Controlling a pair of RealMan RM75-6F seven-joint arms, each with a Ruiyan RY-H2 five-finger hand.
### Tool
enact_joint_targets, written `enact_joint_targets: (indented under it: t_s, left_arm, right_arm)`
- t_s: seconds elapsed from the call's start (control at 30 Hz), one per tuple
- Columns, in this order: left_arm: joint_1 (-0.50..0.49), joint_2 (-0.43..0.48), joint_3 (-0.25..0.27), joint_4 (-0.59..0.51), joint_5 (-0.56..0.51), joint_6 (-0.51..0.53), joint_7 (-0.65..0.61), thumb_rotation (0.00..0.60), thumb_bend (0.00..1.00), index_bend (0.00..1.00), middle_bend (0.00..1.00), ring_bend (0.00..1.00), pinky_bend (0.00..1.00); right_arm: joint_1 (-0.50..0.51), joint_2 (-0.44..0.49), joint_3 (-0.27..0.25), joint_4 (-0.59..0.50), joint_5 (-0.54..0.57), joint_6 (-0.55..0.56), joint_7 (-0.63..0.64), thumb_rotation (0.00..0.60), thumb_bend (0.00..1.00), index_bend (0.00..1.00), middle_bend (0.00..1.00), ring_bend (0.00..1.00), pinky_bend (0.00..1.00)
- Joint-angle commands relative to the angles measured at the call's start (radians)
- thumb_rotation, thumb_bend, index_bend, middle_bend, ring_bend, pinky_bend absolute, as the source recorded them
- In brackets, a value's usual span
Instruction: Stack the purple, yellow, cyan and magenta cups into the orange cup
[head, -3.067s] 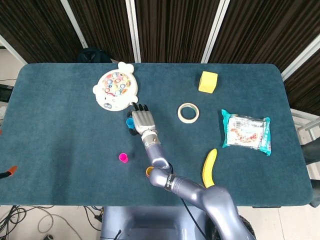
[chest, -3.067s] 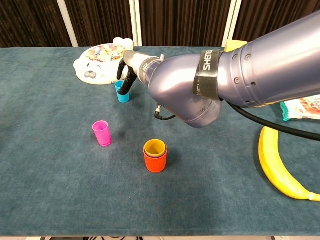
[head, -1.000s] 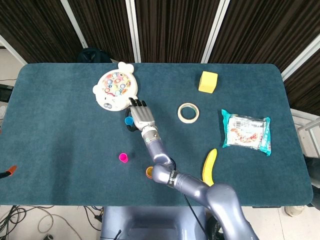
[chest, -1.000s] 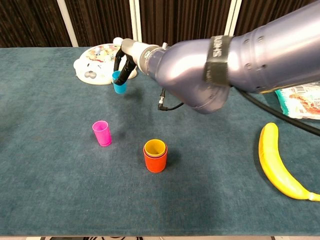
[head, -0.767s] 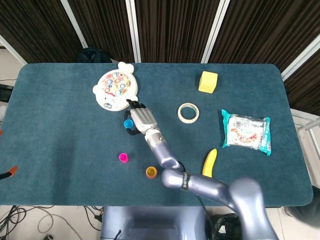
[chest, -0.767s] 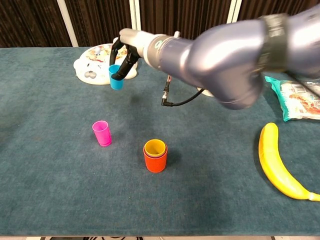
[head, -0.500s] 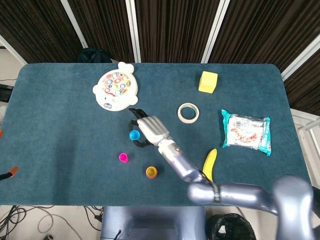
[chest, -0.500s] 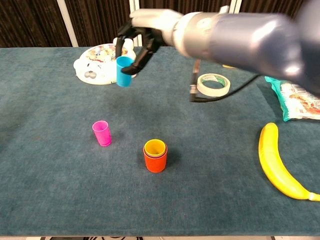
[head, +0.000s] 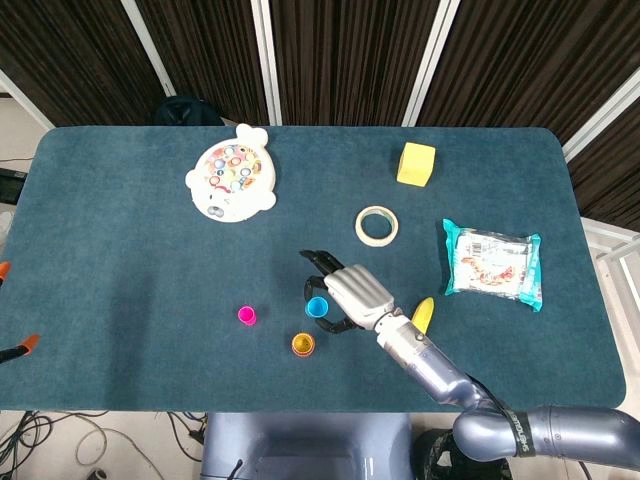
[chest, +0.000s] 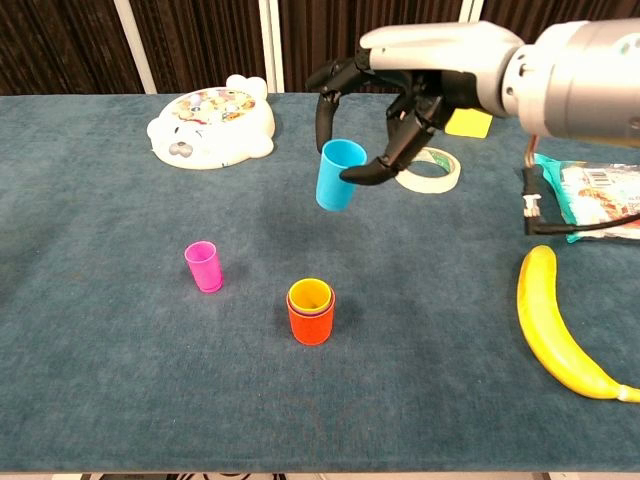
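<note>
My right hand pinches the cyan cup upright in the air, at about one o'clock from the orange cup, which already holds the yellow one. My pinch sits near the rim; released off-centre, the cup could catch the rim and tip.

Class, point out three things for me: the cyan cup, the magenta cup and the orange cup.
cyan cup (chest: 338, 176), chest view, on its side wall, held in the air.
magenta cup (chest: 205, 268), chest view, on its side wall.
orange cup (chest: 311, 322), chest view, on its outer wall below the rim.
</note>
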Motion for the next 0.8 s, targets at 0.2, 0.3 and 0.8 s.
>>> enact_joint_targets:
  t_s: [0.2,0.3,0.8]
  left_arm:
    - [-0.003,-0.007,0.006,-0.001,0.005,-0.006,0.013,0.6,0.0,0.0,0.0,0.0,0.05]
    - [-0.003,-0.008,0.006,0.0,0.006,-0.005,0.015,0.6,0.0,0.0,0.0,0.0,0.05]
    - [-0.004,-0.01,0.006,0.003,0.005,-0.008,0.017,0.6,0.0,0.0,0.0,0.0,0.05]
  right_arm:
    - [-0.054,0.008,-0.059,-0.002,-0.114,0.021,0.077,0.6,0.4,0.52,0.0,0.05,0.71]
    - [-0.058,-0.013,-0.074,0.023,-0.139,0.038,0.075,0.6,0.4,0.52,0.0,0.05,0.74]
    - [-0.065,-0.089,-0.118,0.068,-0.176,0.075,0.055,0.6,0.41,0.52,0.0,0.05,0.83]
